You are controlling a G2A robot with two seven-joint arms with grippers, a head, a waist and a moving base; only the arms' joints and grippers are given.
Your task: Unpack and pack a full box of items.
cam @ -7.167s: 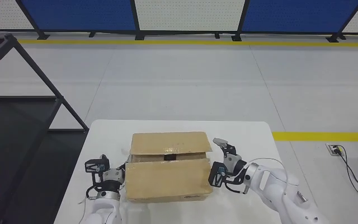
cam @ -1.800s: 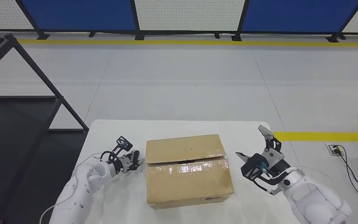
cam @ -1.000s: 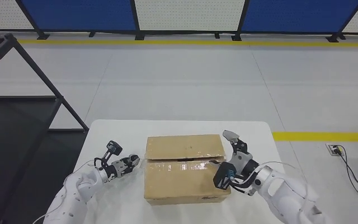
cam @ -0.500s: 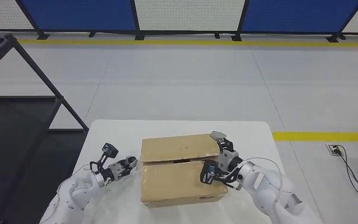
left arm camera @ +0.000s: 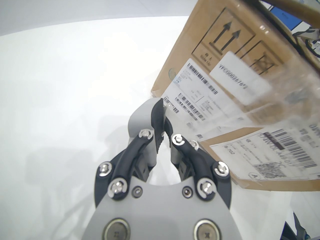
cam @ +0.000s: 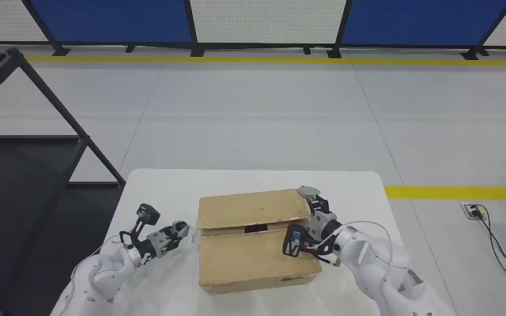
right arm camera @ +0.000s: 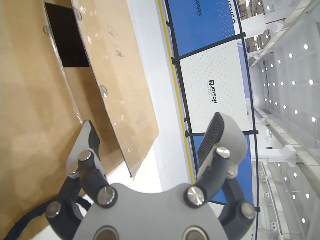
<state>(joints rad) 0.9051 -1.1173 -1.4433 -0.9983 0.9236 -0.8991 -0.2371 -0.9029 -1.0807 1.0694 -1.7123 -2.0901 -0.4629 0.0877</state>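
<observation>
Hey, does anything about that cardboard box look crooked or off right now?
Yes. The cardboard box sits slightly turned against the table edges, and its top is not flush: the far flap rides higher than the near flap beside the open right pincer, leaving a dark gap at the seam.

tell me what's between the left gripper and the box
A short strip of clear tape or film, over the white table, lies between the left gripper and the box. The top view shows this.
</observation>
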